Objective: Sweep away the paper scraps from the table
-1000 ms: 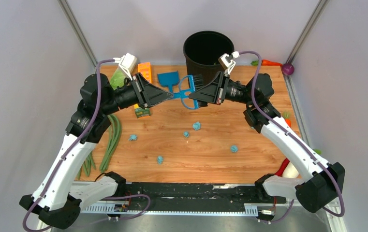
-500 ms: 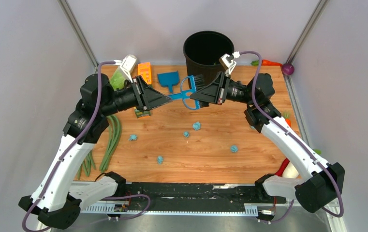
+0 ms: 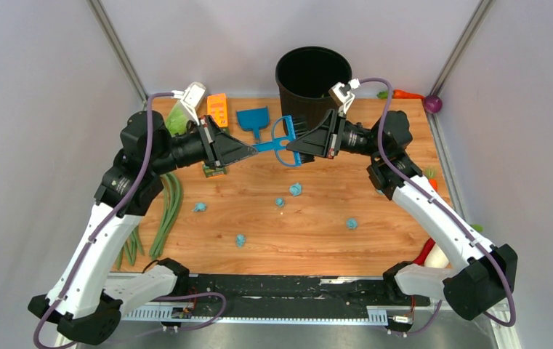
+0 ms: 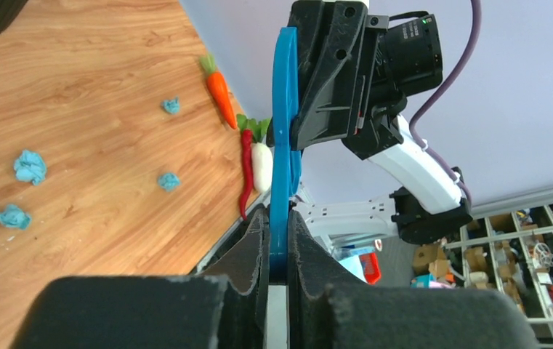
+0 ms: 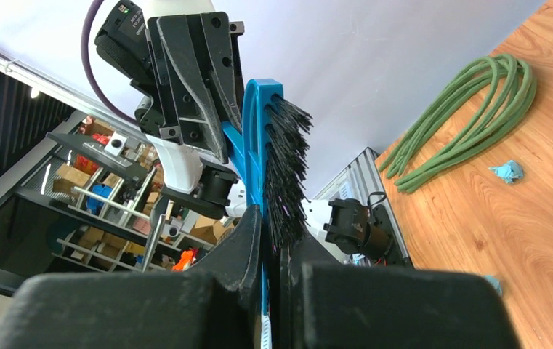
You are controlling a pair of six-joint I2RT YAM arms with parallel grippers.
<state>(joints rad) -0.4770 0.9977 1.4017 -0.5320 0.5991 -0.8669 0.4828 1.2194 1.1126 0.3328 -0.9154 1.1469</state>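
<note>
Paper scraps (image 3: 296,189): several light-blue wads loose on the table (image 3: 309,243), below and nearward of both grippers. Left gripper (image 3: 256,148): clamped on the brush (image 3: 277,139) handle. Right gripper (image 3: 289,151): clamped on its bristled head. Black bucket (image 3: 288,94): just behind right gripper, contents lost in shadow. Dustpan (image 3: 253,118): behind left gripper. Grey walls around.
</note>
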